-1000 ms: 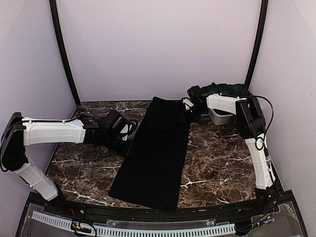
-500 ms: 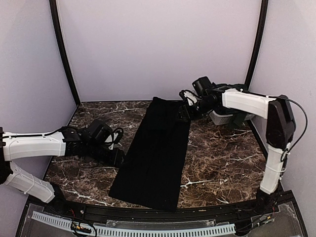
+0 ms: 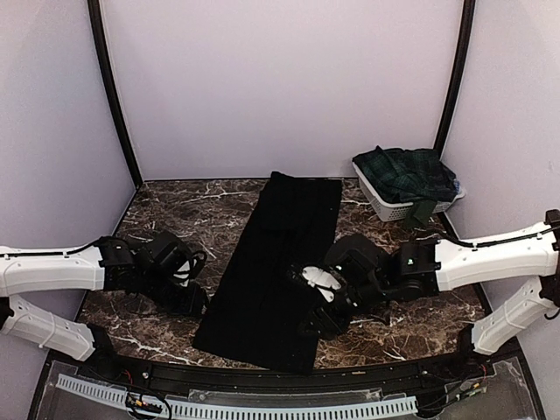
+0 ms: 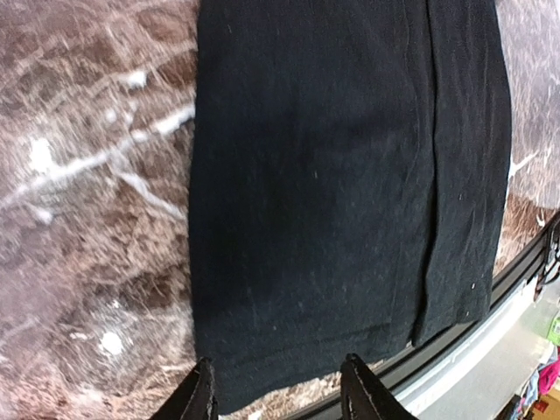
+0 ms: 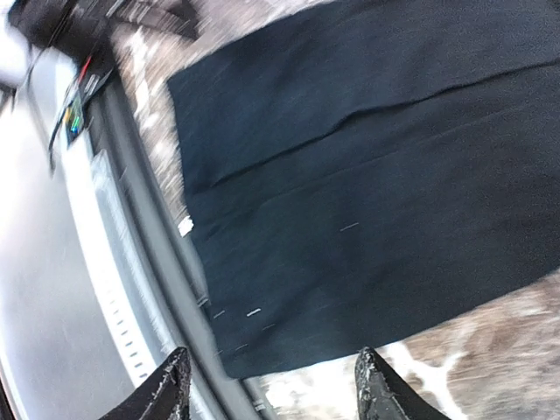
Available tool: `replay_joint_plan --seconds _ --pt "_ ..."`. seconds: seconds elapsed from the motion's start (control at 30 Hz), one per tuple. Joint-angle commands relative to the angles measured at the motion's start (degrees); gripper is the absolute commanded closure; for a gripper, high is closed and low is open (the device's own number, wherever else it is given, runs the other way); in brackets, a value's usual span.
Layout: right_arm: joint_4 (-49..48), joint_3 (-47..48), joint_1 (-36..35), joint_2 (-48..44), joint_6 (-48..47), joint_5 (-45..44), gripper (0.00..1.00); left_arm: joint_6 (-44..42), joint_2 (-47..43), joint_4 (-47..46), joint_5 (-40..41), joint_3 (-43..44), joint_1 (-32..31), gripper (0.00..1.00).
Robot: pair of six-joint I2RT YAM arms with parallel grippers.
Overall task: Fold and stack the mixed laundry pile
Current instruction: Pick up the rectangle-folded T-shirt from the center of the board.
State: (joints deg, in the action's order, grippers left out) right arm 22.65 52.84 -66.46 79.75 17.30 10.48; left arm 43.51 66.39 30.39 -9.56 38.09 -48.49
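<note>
A long plain black cloth [image 3: 276, 262] lies flat on the marble table, running from the back middle to the near edge. My left gripper [image 3: 196, 303] sits low beside its near-left corner. In the left wrist view the cloth [image 4: 332, 192] fills the middle of the frame, and the left gripper [image 4: 280, 395] stands open over its hem. My right gripper [image 3: 317, 322] hovers over the near-right corner. The right wrist view shows that gripper [image 5: 273, 387] open above the cloth [image 5: 367, 192], holding nothing. A green-and-navy tartan skirt [image 3: 407, 171] is heaped in the basket.
The white slatted basket [image 3: 385, 207] stands at the back right corner. A black rail [image 3: 262, 378] and a white perforated strip [image 3: 236, 407] run along the table's near edge, right by the cloth's hem. Dark upright posts [image 3: 112, 96] frame the back wall.
My right arm has swung from the cloth's far-right corner by the basket down to its near-right corner. The left arm has slid toward the near-left corner, its jaws wider.
</note>
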Motion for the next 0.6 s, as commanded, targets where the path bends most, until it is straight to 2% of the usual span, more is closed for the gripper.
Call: replay_joint_plan --seconds 0.0,0.23,0.57 --pt "-4.39 -2.53 -8.20 -0.57 2.25 -6.40 0.40 1.21 1.13 3.37 -1.33 -0.77 -2.21 0.53" --pt "-7.03 -4.81 -15.99 5.35 3.22 -8.96 0.44 3.95 1.04 2.79 -4.08 -2.82 -3.04 0.54" --pt "-6.47 -4.32 -20.39 11.87 2.02 -13.01 0.47 4.99 4.13 1.85 -3.98 -3.16 -4.81 0.54"
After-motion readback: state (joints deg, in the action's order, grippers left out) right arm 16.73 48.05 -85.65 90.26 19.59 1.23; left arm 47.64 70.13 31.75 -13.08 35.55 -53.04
